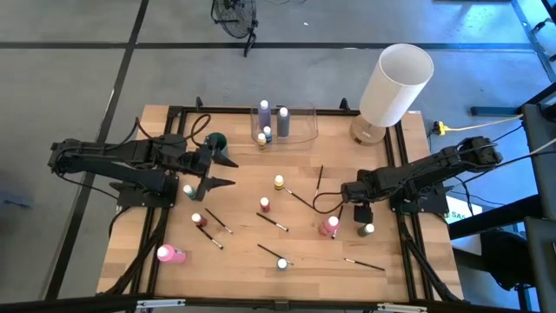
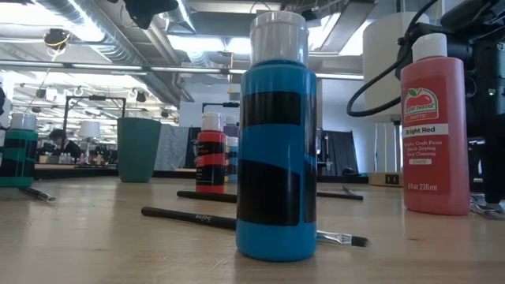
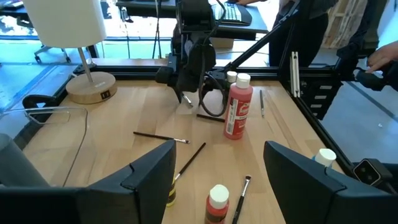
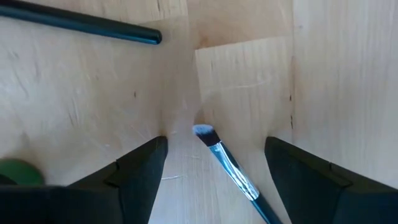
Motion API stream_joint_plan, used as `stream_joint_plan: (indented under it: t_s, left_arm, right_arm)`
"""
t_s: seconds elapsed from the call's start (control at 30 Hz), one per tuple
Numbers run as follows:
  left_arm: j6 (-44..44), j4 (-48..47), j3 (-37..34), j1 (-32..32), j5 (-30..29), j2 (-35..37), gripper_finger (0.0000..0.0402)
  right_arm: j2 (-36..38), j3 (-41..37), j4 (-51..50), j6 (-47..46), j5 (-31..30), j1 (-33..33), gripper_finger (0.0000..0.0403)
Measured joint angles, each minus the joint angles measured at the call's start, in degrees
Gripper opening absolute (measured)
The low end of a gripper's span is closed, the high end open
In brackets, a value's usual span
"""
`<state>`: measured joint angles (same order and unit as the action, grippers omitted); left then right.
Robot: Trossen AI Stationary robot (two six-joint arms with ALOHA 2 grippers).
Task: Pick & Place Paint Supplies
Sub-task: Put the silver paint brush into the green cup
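A blue paint bottle (image 2: 276, 150) is standing nearest the low camera, a paintbrush (image 2: 229, 222) lying behind it. The right gripper (image 4: 214, 158) is hovering with jaws wide apart, empty, over a brush tip (image 4: 205, 133). The left gripper (image 1: 221, 171) is waiting, open, holding nothing, near the clear container (image 1: 300, 130)

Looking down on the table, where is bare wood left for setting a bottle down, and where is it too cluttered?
Free: the table corner nearest the right arm's base, past the lowest paintbrush; and the strip between the clear container and the lamp base. Crowded: the middle, among bottles and brushes between the open left gripper and open right gripper.
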<state>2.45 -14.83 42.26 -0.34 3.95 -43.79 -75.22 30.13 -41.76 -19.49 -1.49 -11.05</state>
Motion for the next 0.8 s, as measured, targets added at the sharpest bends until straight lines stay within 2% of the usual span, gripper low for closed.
stream_joint_plan:
  t_s: [0.17, 0.27, 0.6, 0.8]
  left_arm:
    - [0.1, 0.0, 0.0, 0.0, 0.7, 0.0, 0.0239]
    - [0.4, 0.0, 0.0, 0.0, 0.7, 0.0, 0.0239]
    - [0.3, 0.0, 0.0, 0.0, 0.7, 0.0, 0.0239]
    - [0.3, 0.0, 0.0, 0.0, 0.7, 0.0, 0.0239]
  right_arm:
    - [0.0, 0.0, 0.0, 0.0, 0.6, 0.0, 0.0283]
    - [0.0, 0.0, 0.1, 0.2, 0.8, 0.0, 0.0268]
    - [0.0, 0.0, 0.6, 0.5, 0.9, 0.0, 0.0143]
    - [-0.1, 0.0, 0.7, 0.6, 0.8, 0.0, 0.0091]
